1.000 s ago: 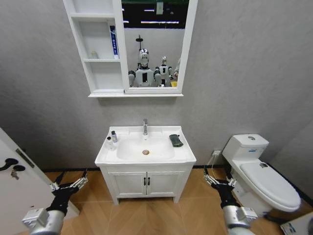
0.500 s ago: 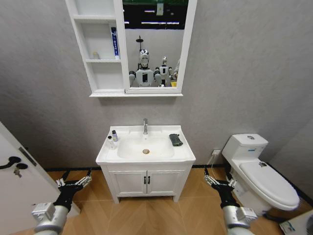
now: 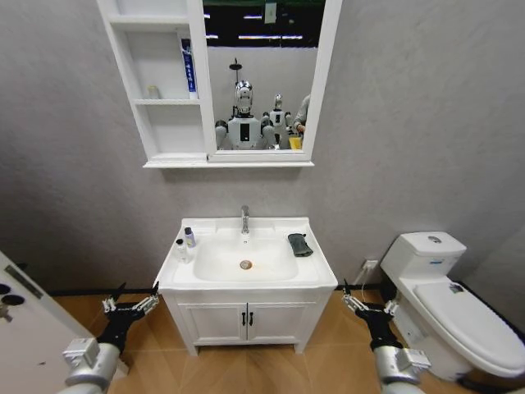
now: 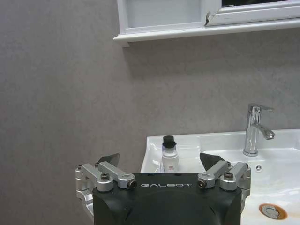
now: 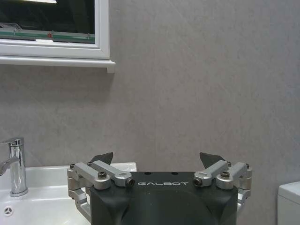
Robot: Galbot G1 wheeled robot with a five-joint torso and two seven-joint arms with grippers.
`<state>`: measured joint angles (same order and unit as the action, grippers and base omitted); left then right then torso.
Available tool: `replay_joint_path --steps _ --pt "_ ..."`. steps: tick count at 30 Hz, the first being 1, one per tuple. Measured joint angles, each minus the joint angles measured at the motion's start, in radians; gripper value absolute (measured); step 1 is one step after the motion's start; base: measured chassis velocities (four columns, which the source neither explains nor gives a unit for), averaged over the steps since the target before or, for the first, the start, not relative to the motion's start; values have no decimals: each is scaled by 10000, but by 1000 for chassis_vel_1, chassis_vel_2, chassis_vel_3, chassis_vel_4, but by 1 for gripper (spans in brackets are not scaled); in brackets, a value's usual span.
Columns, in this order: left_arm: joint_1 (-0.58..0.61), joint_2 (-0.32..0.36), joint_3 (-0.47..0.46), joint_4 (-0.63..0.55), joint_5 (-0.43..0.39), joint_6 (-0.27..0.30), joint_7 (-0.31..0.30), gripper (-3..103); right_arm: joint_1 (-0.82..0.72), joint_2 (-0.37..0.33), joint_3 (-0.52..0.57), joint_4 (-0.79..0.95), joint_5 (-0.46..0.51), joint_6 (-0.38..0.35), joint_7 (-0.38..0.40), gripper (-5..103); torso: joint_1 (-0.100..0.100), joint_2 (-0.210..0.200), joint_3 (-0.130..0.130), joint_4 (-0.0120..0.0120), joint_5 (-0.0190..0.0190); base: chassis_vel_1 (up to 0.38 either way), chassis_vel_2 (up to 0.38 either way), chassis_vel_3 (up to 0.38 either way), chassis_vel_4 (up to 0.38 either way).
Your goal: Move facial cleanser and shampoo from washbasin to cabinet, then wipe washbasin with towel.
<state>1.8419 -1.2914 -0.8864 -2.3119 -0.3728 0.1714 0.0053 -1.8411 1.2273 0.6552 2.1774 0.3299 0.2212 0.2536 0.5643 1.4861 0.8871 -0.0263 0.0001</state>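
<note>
Two small bottles [image 3: 184, 243] stand side by side on the rear left corner of the washbasin [image 3: 246, 283], just beside the bowl and well left of the faucet [image 3: 244, 218]. The one with the dark cap [image 4: 168, 153] looks like light plastic, stiff enough to pinch and probably smooth, so a hold across the body below the cap seems safest; which is the cleanser and which the shampoo cannot be told. Being narrow and upright, each would likely tip if nudged, and because they stand so close, closing on one risks knocking the other.

The towel [image 3: 299, 245] lies folded on the rear right ledge of the washbasin, soft and limp (it should bunch and drape when pinched from above).

The left claw [image 3: 130, 306] hangs beside the left front of the vanity [image 3: 246, 324], fingers spread wide and empty. The right claw [image 3: 366, 304] hangs at the vanity's right front, also wide and empty; both sit at about the height of the washbasin's rim or above.

The cabinet [image 3: 160, 82] hangs on the wall well above, joined to a mirror [image 3: 262, 74]. Its middle shelf already carries a tall blue tube [image 3: 189, 66] and a small jar [image 3: 152, 92], so room there is tight. The toilet [image 3: 455, 308] stands close on the right, and a door [image 3: 25, 328] edges in at the left.
</note>
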Motion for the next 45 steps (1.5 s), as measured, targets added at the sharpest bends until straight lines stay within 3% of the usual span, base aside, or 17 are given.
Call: replay_joint_path --steps 8,19,25,34,45 --pt "-366 827 474 271 272 -160 -105 100 -143 118 -53 121 -485 96 1 100 -11 6 -4 -1 -2 -24 21 12 -14" --pt "-2318 2168 1476 1947 -944 118 -430 100 -56 104 -75 -86 -953 -172 255 100 -8 5 -3 -1 -1 0 0 0 0" --pt "-3809 2791 2947 3213 -1458 239 -699 99 14 79 -24 -292 -883 -102 263 100 -7 4 -2 -2 0 0 0 0 0" --pt "-5444 2647 4246 4721 -1887 347 -1075 98 22 -57 136 -473 -729 -129 264 100 -6 4 -2 -1 -3 0 0 0 0" --pt "-6596 2436 4223 6520 -2024 173 -1121 98 154 -220 160 -695 -432 -70 166 100 -7 3 -2 0 -1 0 0 0 0"
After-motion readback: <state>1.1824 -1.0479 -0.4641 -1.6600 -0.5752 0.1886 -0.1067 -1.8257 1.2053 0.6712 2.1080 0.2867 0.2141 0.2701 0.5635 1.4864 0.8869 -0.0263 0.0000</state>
